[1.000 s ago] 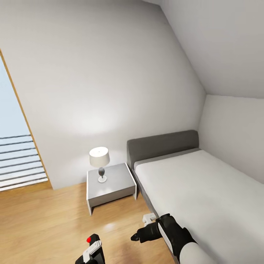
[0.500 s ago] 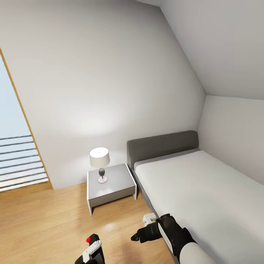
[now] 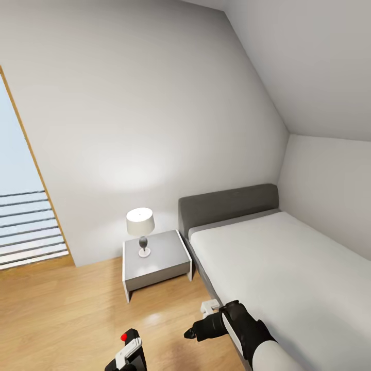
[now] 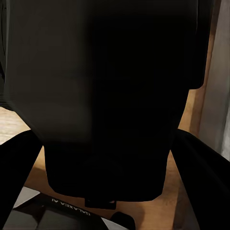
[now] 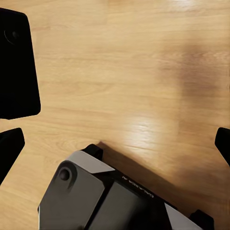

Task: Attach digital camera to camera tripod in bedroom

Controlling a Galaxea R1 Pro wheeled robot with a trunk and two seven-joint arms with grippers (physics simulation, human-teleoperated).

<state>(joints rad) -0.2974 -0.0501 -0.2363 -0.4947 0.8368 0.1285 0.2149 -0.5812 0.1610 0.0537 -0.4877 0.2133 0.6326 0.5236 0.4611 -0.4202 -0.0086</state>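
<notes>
Bedroom w/ grey bed [image 3: 288, 268] & wood floor [image 3: 62, 309]. Left hand [image 4: 103, 120] pinches digital camera [image 3: 128, 350], long axis upright, red spot up. Right hand [image 5: 115, 139] spread over floor.

I face a white wall [image 3: 129, 103] that meets a sloped ceiling [image 3: 309, 56] above the bed [image 3: 278, 268] — grey headboard against the wall, pale mattress running toward me. Just beside the bed's head stands a low white nightstand [image 3: 154, 265], and on it a small lamp [image 3: 140, 226] with a white shade, lit, casting a soft glow on the wall behind. Well past the nightstand, away from the bed, a wood-framed window [image 3: 23, 216] shows a railing of horizontal bars outside. Light wood planks — the floor [image 3: 67, 314] — gleam in front of the nightstand.
</notes>
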